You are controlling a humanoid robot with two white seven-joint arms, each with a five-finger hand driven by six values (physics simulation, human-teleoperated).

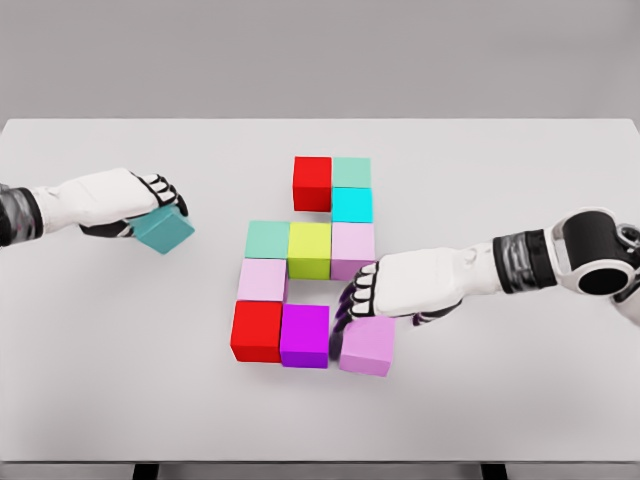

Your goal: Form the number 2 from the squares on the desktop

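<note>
On the white desk (520, 160), my right hand (400, 285) curls its fingers onto the light purple square block (368, 348), with it a small gap away from the magenta block (305, 336), while my left hand (125, 200) grips the teal cube (165, 230), seemingly bound for the top row.

Left hand (150, 200) around a teal cube (163, 230), right hand (375, 295) atop a lilac cube (368, 346) beside the coloured squares (310, 250)
</note>
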